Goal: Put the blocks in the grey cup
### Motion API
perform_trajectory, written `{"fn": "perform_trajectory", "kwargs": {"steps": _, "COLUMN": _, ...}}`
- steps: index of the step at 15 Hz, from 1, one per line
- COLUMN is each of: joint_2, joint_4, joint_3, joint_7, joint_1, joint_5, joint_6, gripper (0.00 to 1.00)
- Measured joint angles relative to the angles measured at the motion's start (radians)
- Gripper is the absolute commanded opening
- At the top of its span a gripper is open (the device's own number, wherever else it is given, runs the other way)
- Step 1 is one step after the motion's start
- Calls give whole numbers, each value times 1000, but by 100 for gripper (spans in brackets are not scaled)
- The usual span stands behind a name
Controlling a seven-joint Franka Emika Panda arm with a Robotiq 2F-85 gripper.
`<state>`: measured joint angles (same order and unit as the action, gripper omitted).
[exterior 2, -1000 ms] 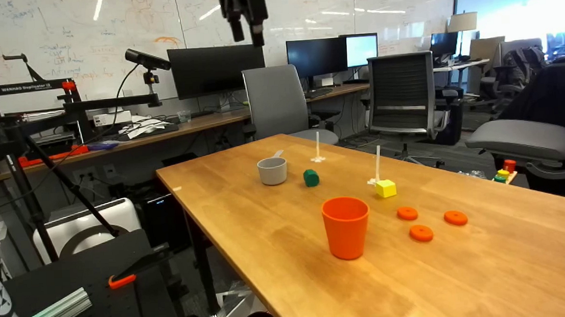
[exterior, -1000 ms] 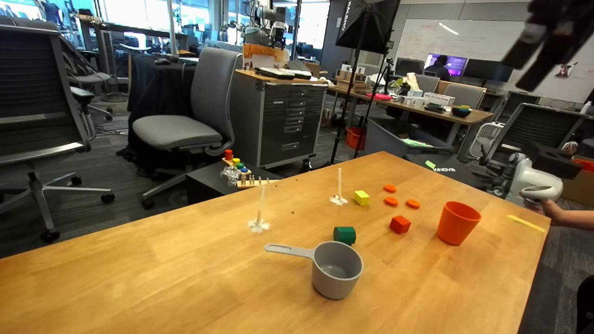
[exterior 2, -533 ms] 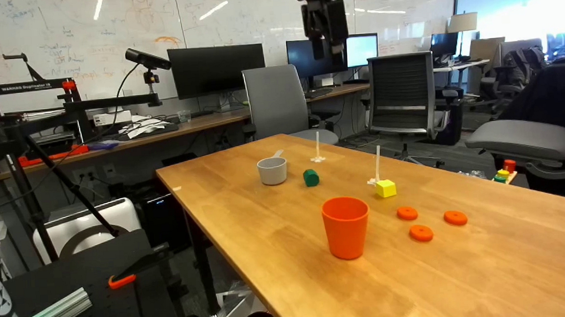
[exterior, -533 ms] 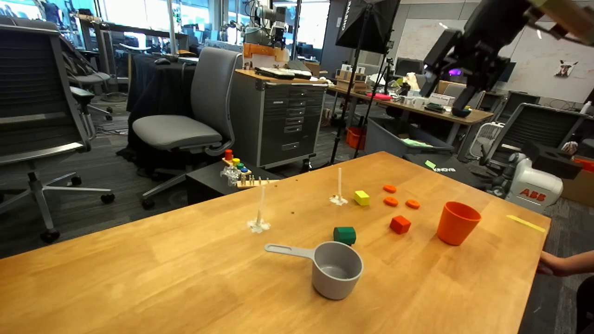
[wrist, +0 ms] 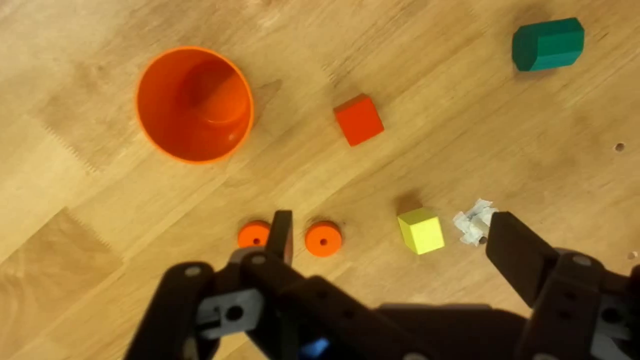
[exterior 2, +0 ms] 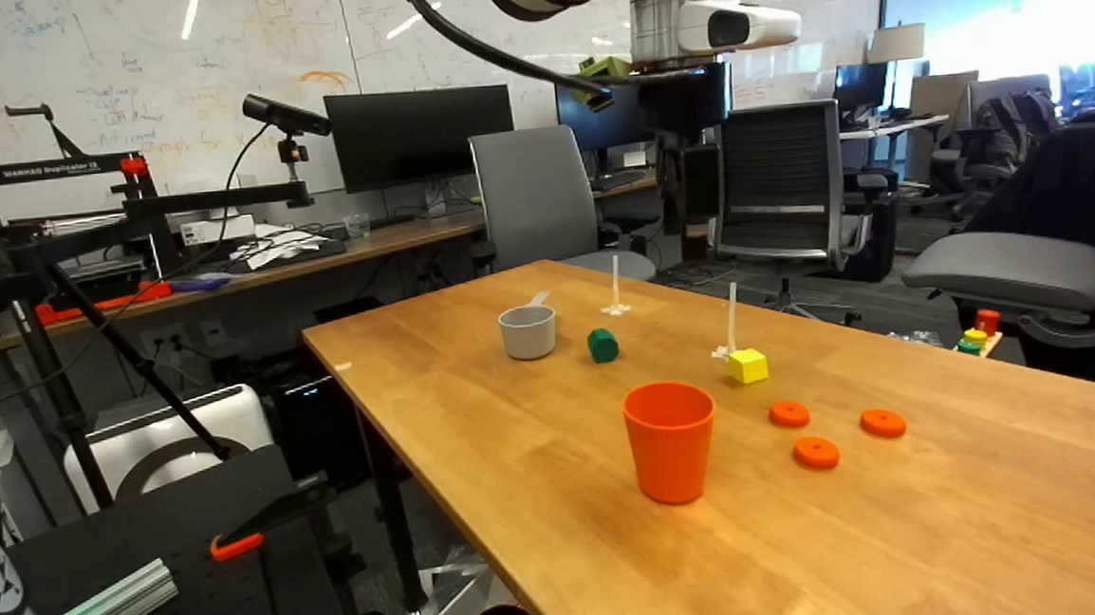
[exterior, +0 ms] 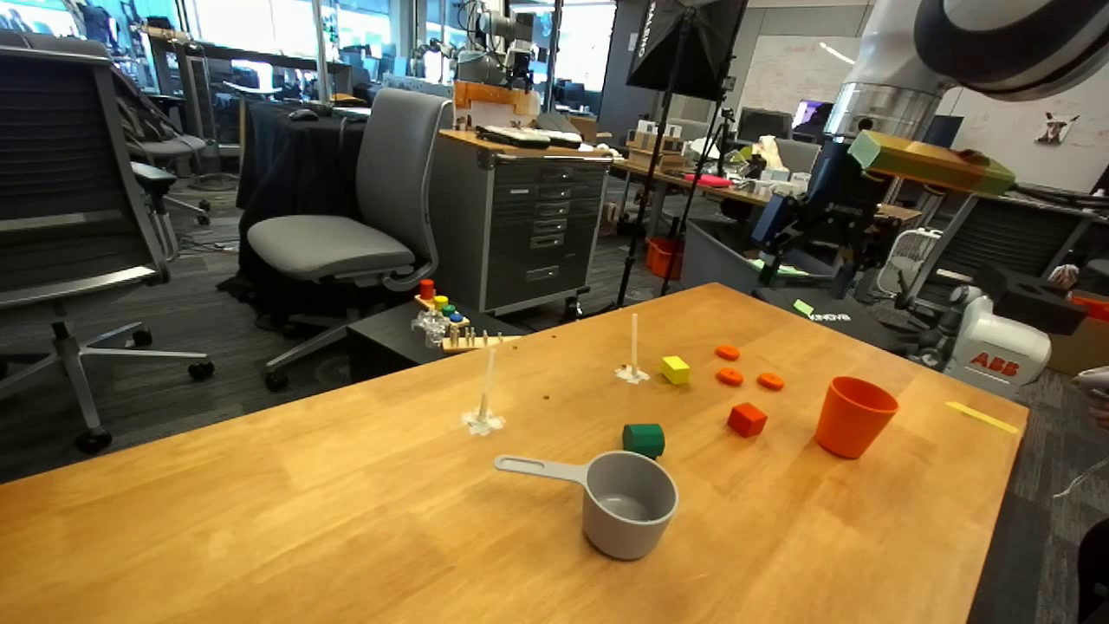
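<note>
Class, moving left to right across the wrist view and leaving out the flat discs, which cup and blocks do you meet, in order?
Orange cup → red block → yellow block → green block.

In an exterior view, bright windows (exterior: 251, 28) shone far behind a grey swivel chair (exterior: 394, 173) and a drawer cabinet (exterior: 535, 227); in an exterior view, a scribbled whiteboard (exterior 2: 266, 49) rose behind computer monitors (exterior 2: 419, 137).

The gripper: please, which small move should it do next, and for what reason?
Perhaps lower the gripper gently toward the red cube. The jaws stand wide open, holding nothing; the cube lies apart from its neighbours, whereas the yellow cube sits close beside a thin upright peg; and no block shows inside the grey cup.
</note>
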<state>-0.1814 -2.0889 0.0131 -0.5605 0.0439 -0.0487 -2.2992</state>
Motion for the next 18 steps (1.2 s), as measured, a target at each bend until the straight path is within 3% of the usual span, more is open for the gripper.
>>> {"fn": "perform_trajectory", "kwargs": {"steps": 7, "joint_2": -45, "joint_4": 22, "joint_3": -4, "joint_7": -5, "joint_1": -29, "joint_5": 5, "joint_6": 3, "gripper": 100}}
{"fn": "perform_trajectory", "kwargs": {"steps": 13, "joint_2": -191, "joint_4": 120, "joint_3": -8, "joint_7": -6, "joint_1": -102, "joint_5": 59, "joint_6": 49, "gripper": 100}}
{"fn": "perform_trajectory", "kwargs": {"steps": 18, "joint_2": -316, "joint_4": 202, "joint_3": -60, "joint_7": -13, "joint_1": -129, "joint_5": 118, "joint_6": 89, "gripper": 100}}
